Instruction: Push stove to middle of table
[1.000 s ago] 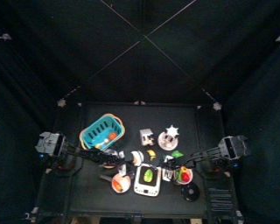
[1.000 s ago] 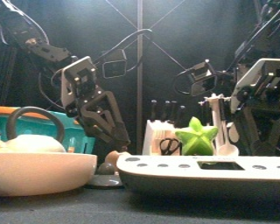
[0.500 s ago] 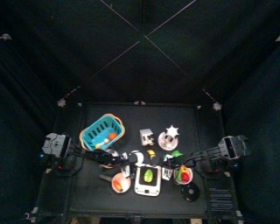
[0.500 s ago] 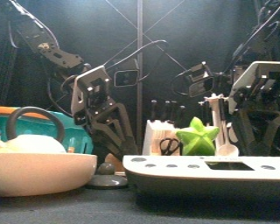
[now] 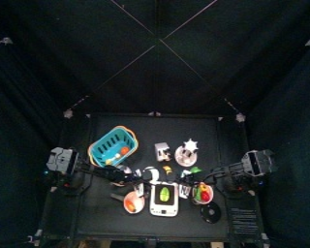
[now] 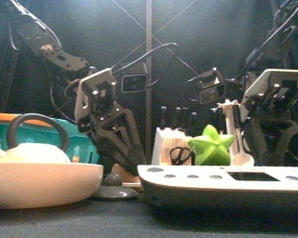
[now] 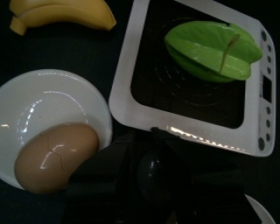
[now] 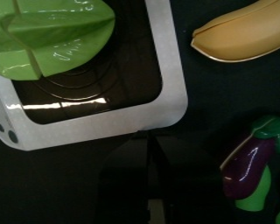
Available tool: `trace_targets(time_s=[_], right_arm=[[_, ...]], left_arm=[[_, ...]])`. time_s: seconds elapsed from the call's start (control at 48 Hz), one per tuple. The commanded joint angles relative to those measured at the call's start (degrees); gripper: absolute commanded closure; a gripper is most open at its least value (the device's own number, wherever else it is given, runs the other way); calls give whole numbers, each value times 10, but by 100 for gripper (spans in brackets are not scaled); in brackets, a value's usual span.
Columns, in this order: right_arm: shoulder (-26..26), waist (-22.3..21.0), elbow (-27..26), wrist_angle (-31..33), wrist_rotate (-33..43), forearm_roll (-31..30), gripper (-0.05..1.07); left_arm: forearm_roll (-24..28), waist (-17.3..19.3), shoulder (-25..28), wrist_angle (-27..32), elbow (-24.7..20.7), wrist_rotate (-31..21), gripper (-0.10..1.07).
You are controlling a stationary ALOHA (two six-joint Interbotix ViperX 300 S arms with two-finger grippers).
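The stove is a flat white block with a black top and a green star fruit on it, and it lies near the table's front edge. The front view shows the stove low at the right. My left gripper hangs just behind the stove's left end, open and holding nothing; its dark jaws stand by the white frame. My right gripper is behind the stove's right end. In the right wrist view the jaws look shut, with their tips at the stove's rim.
A white plate holding a brown egg-like food sits left of the stove. A teal basket stands at the back left. A banana, a purple eggplant and a white utensil stand lie close by.
In the front view the stove has slid a little to the right. The left arm has drawn in slightly toward it. The right arm has barely moved.
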Motion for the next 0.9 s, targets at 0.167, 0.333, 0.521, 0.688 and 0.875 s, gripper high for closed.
trace_targets(time_s=[0.167, 0.333, 0.521, 0.688, 0.875], right_arm=[[-3, -22, -24, -25, 0, -13, 88], [0, -21, -23, -23, 0, -11, 88], [-2, -20, -23, -21, 0, -11, 88], [-2, -18, -22, -21, 0, -11, 88], [-2, -17, -23, -20, 1, -10, 88]], left_arm=[[-4, 2, -15, -2, 7, -1, 29], [-4, 3, -15, -4, 7, 0, 30], [-4, 3, -15, -10, 8, 1, 29], [-3, 12, -15, -29, 7, 1, 30], [-3, 23, -15, -35, 8, 3, 29]])
